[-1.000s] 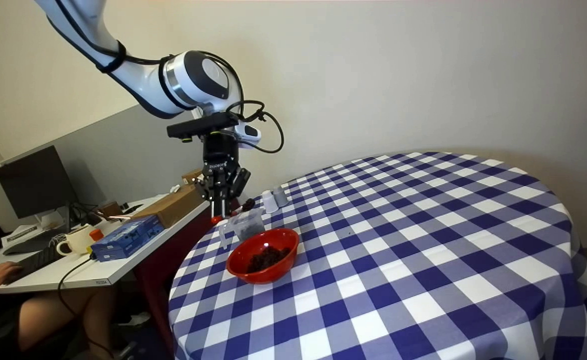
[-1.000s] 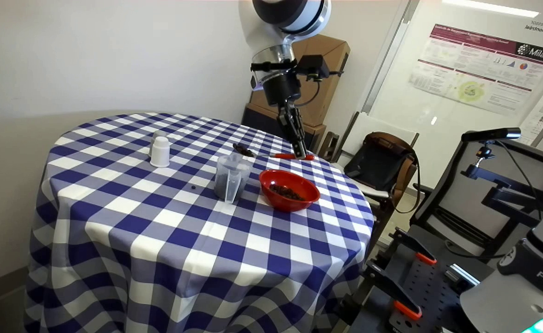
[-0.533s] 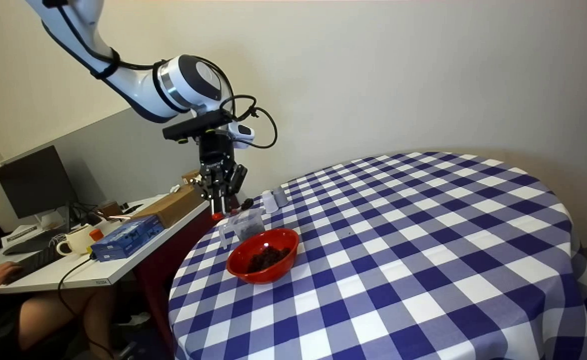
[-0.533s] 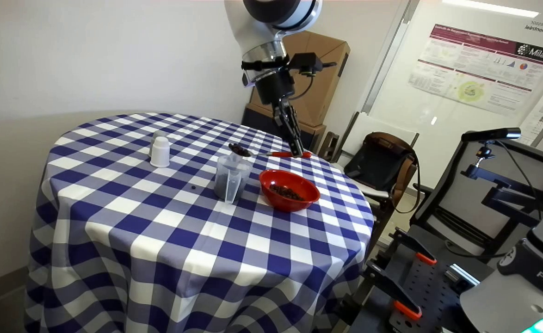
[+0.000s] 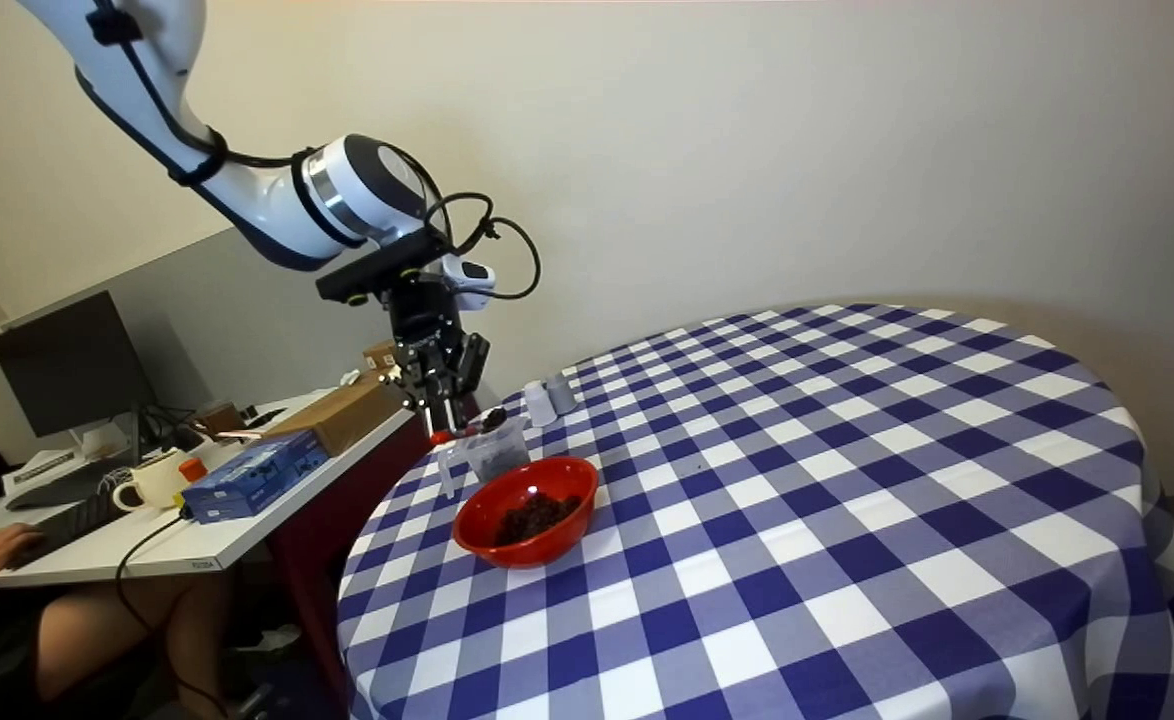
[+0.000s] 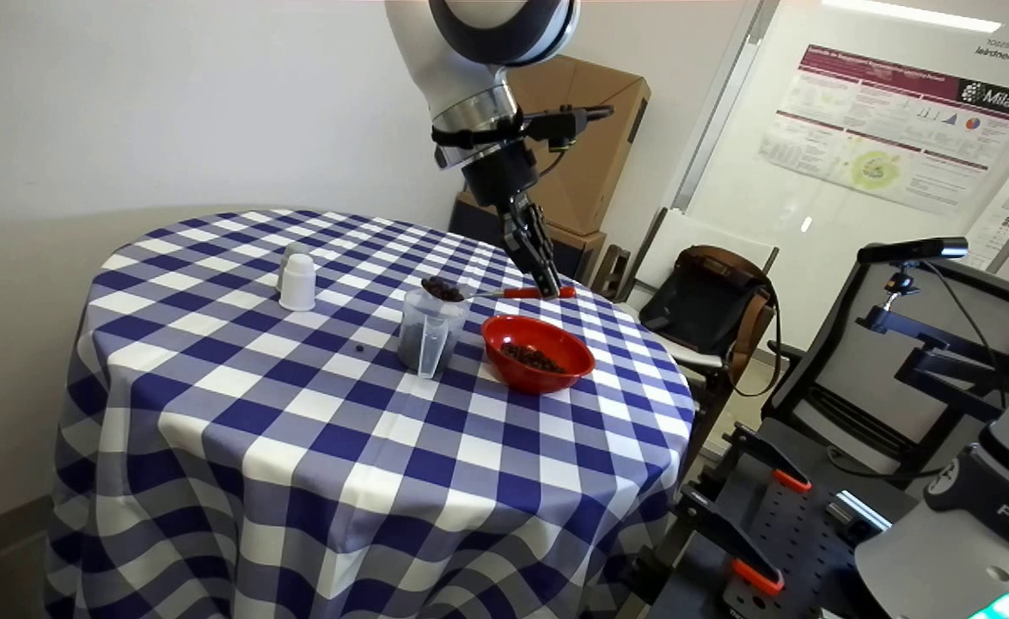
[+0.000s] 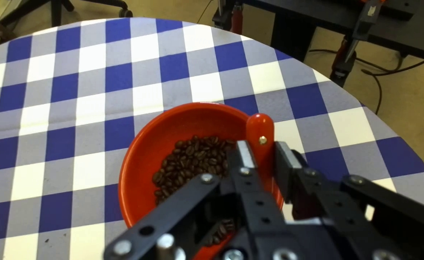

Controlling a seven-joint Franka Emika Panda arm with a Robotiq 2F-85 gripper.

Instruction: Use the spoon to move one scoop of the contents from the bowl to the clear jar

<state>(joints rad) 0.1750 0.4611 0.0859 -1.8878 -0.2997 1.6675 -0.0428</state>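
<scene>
My gripper [image 6: 549, 292] is shut on the red handle of the spoon [image 6: 522, 293] and holds it above the table. In the wrist view the handle end [image 7: 260, 130] sticks out between the fingertips [image 7: 260, 155]; the scoop end is hidden there. Dark beans [image 6: 442, 289] heap the scoop, which shows at the mouth of the clear jar [image 6: 412, 337]. The jar [image 5: 499, 455] has a handle and looks dark inside; it is out of the wrist view. The red bowl [image 7: 136, 180] stands beside the jar, below the gripper, with many dark beans [image 7: 192, 159] in it.
A white shaker [image 6: 297, 284] and a grey shaker [image 5: 560, 393] stand beyond the jar. A small dark bit [image 6: 359, 349] lies on the checked tablecloth [image 5: 817, 480]. A desk with a blue box [image 5: 255, 478] is beside the round table's edge.
My gripper has barely moved but has tilted, carrying the spoon. The loaded scoop has shifted slightly and dropped lower, to the jar's mouth. The bowl and jar have not moved.
</scene>
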